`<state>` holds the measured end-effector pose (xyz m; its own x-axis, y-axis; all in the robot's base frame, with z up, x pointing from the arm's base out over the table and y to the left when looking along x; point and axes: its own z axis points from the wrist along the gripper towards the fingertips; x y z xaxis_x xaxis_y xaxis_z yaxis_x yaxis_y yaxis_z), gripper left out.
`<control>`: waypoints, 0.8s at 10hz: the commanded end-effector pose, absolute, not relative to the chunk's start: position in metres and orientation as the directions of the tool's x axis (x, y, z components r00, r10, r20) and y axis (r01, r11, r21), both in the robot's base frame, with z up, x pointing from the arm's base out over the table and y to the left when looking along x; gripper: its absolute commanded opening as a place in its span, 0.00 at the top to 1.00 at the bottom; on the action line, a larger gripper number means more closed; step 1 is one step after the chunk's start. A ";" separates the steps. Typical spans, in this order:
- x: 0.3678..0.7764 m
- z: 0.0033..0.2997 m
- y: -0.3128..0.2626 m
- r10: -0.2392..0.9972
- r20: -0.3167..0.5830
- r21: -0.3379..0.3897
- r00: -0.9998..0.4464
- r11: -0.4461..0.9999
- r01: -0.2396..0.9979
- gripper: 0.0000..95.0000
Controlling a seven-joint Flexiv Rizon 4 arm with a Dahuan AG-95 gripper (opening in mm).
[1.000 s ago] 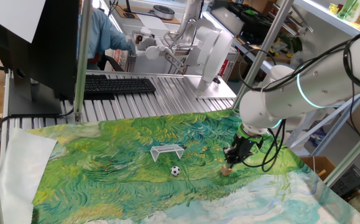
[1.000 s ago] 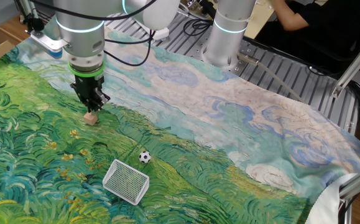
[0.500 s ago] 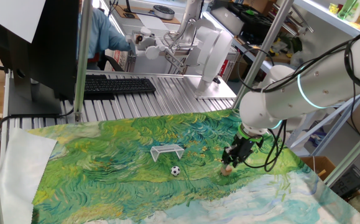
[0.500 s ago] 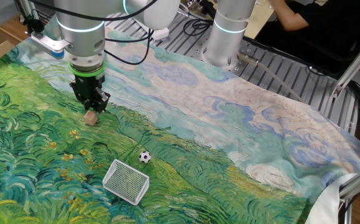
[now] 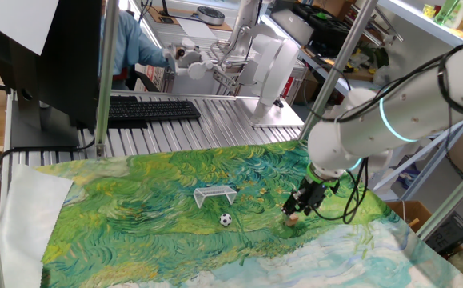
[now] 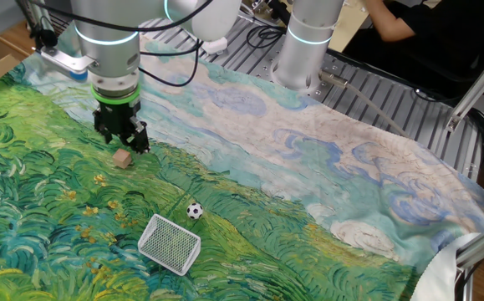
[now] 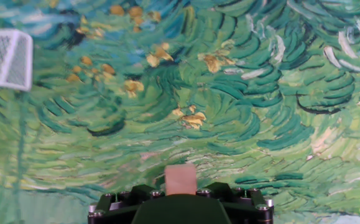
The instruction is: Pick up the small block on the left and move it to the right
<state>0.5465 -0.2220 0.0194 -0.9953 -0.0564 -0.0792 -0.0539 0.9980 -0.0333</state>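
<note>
The small block (image 6: 122,158), a tiny tan cube, rests on the painted cloth, right of the goal in one fixed view (image 5: 293,218). My gripper (image 6: 123,144) hangs just above it with its fingers spread to either side, open and not holding it. It also shows in the one fixed view (image 5: 297,209). In the hand view the block (image 7: 180,178) sits at the bottom edge, in the gap of the gripper's black body (image 7: 136,208).
A white miniature goal frame (image 5: 215,194) and a black-and-white toy ball (image 5: 225,219) lie left of the block. They also show in the other fixed view as the goal (image 6: 169,244) and the ball (image 6: 194,211). A keyboard (image 5: 151,110) lies on the metal table behind the cloth.
The fingers have spread apart and let go of the block. The gripper has stayed at about the same height. The block stays where it was on the cloth.
</note>
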 end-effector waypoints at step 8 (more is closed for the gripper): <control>0.547 0.020 -0.221 -0.058 -0.075 -0.030 -0.996 0.998 -0.056 0.20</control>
